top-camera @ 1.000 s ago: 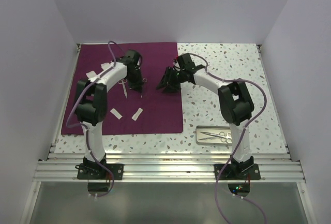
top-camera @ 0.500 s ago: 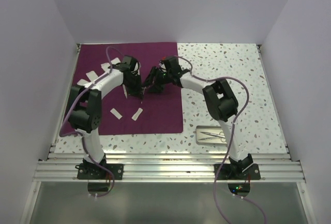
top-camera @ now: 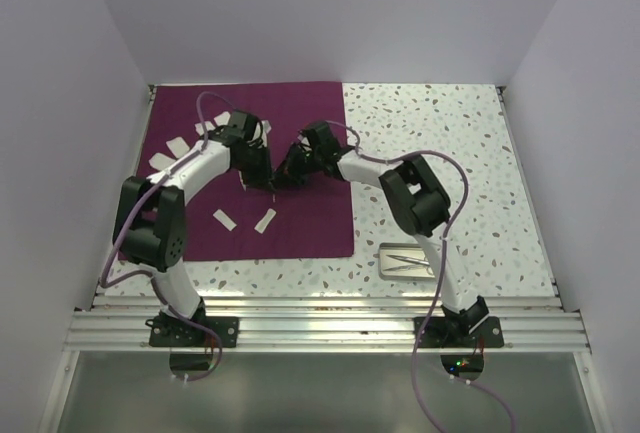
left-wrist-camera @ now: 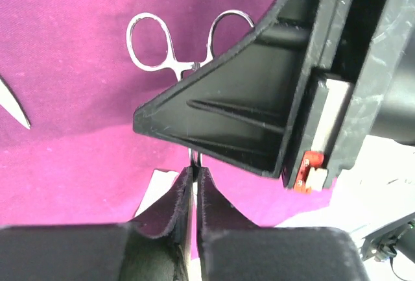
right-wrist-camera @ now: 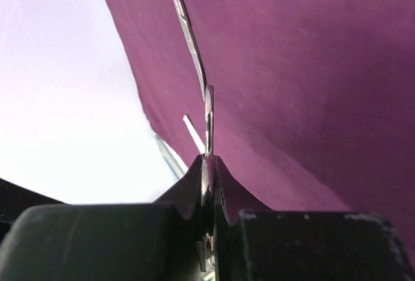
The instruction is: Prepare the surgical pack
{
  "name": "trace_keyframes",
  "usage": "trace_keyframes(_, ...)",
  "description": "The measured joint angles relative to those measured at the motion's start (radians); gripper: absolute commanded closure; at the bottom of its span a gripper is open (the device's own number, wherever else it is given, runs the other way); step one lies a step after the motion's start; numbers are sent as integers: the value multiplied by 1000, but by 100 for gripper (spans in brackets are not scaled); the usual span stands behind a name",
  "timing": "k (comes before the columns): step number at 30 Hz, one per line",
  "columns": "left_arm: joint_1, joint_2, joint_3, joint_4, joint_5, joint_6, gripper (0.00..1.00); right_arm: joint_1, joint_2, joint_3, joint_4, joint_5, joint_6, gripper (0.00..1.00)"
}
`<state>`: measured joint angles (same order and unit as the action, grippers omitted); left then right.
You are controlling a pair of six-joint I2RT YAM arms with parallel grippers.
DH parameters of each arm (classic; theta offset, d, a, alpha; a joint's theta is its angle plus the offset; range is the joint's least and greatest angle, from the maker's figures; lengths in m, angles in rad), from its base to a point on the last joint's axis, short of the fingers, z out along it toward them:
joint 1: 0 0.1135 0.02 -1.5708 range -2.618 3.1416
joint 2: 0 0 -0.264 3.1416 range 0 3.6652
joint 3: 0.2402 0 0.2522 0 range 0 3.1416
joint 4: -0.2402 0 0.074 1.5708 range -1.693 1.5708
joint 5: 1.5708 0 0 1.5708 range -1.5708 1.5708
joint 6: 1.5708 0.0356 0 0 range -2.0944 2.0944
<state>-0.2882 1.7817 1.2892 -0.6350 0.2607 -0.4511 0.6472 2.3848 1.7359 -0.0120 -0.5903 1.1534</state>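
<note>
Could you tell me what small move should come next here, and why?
Probably open the left gripper. It and the right gripper are both pinched shut on what looks like the same ring-handled forceps over the purple cloth, and the steel tray lies on the right arm's side.

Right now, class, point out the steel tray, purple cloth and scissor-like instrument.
steel tray (top-camera: 384, 261), top view, left rim
purple cloth (top-camera: 328, 237), top view, near corner
scissor-like instrument (left-wrist-camera: 189, 68), left wrist view, ring joint

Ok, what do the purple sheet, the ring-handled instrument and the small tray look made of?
Purple sheet: matte cloth, judging by its soft creases. Instrument: polished metal, probably steel, with bright mirror-like ring handles. Tray: duller silvery metal, likely steel too, though too small to be sure.
</note>
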Motion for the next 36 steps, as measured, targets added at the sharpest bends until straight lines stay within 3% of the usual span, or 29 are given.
trace_keyframes(1, 2, -6, -4, 0, 5, 3, 71, -1, -3, -13, 14, -6, 13, 100)
trace_keyframes(2, 2, -9, -8, 1, 7, 12, 63, -4, -15, -39, 29, 2, 16, 100)
trace_keyframes(5, 5, -21, -11, 3, 24, 16, 50, -17, -101, -170, 11, 34, 22, 100)
trace_keyframes(12, 83, -51, -11, 5, -10, 16, 48, -165, -579, -523, -293, 240, 60, 100)
trace_keyframes(18, 143, -46, -10, -19, -210, -27, 46, -348, -1125, -785, -570, 472, 185, 100)
trace_keyframes(21, 150, -44, -10, -42, -306, -61, 46, -429, -1303, -939, -703, 534, 264, 100)
trace_keyframes(28, 151, -35, -2, -72, -417, -112, 46, -550, -1413, -1185, -828, 584, 359, 100)
trace_keyframes(36, 151, -27, -2, -79, -417, -114, 47, -565, -1367, -1216, -774, 603, 366, 100)
